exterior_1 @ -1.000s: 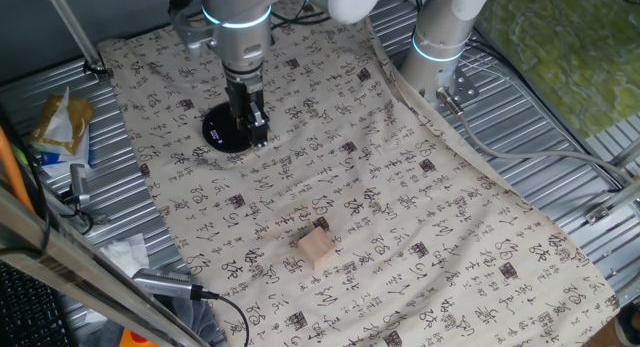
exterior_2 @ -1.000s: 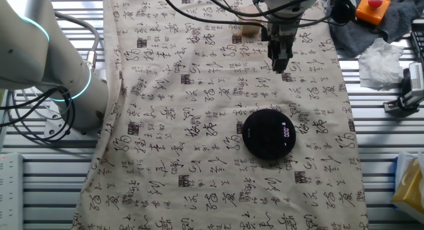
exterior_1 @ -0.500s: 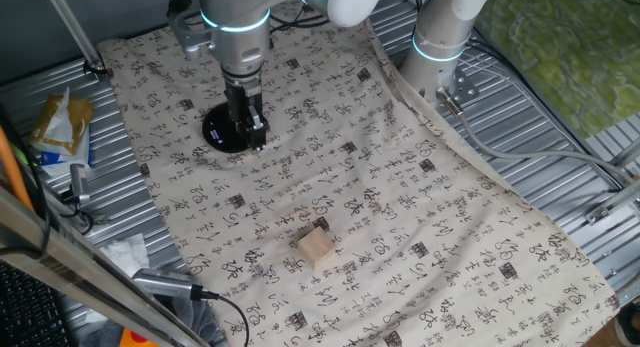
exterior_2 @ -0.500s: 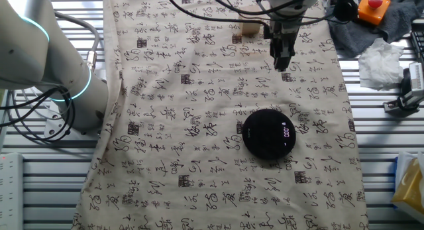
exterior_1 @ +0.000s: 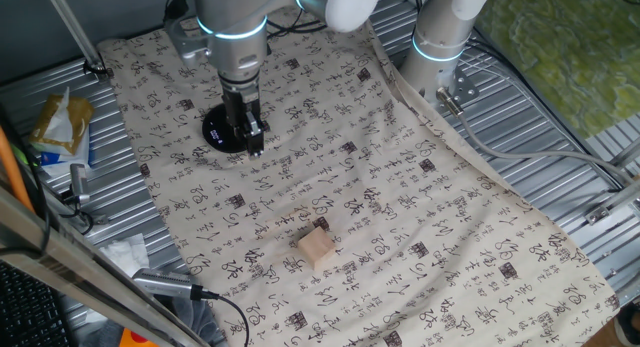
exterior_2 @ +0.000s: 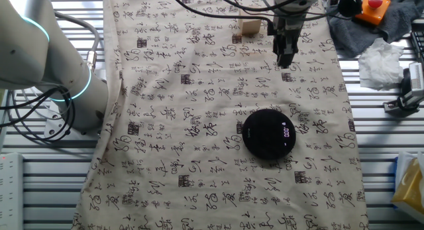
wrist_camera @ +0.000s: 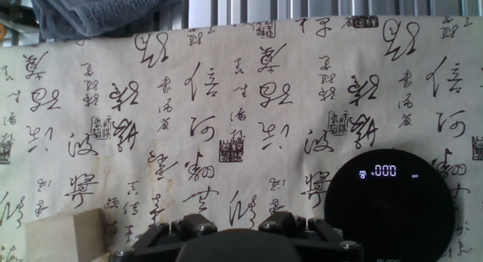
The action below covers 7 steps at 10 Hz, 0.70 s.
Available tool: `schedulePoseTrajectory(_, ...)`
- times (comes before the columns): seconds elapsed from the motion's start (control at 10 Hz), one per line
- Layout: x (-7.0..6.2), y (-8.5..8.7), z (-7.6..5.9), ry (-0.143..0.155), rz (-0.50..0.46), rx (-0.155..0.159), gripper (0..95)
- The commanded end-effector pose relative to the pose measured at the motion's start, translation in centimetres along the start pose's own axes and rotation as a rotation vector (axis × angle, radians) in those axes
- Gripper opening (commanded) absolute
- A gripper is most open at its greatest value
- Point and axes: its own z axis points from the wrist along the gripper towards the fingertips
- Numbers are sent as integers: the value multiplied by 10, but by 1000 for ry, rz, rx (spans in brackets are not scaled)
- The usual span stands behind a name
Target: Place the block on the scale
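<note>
Block: one, on cloth; scale: one; gripper open, empty.

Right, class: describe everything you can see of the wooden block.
The block is a small, plain cube of light tan wood. It sits flat on the patterned cloth, turned slightly askew. Nothing touches it but the cloth. It lies well apart from the scale, and the gripper hangs beside it, not on it.

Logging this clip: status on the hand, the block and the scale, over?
Hand empty, above the cloth between block and scale. Block on the cloth, untouched, apart from the scale. Scale bare, display lit. Nothing in the way.
</note>
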Motion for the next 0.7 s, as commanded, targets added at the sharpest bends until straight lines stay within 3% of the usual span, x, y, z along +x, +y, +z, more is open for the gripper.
schedulePoseTrajectory(0.1,0,2,1,-2,0,1,570)
schedulePoseTrajectory(0.7,-6,13,8,-1,-17,19,570)
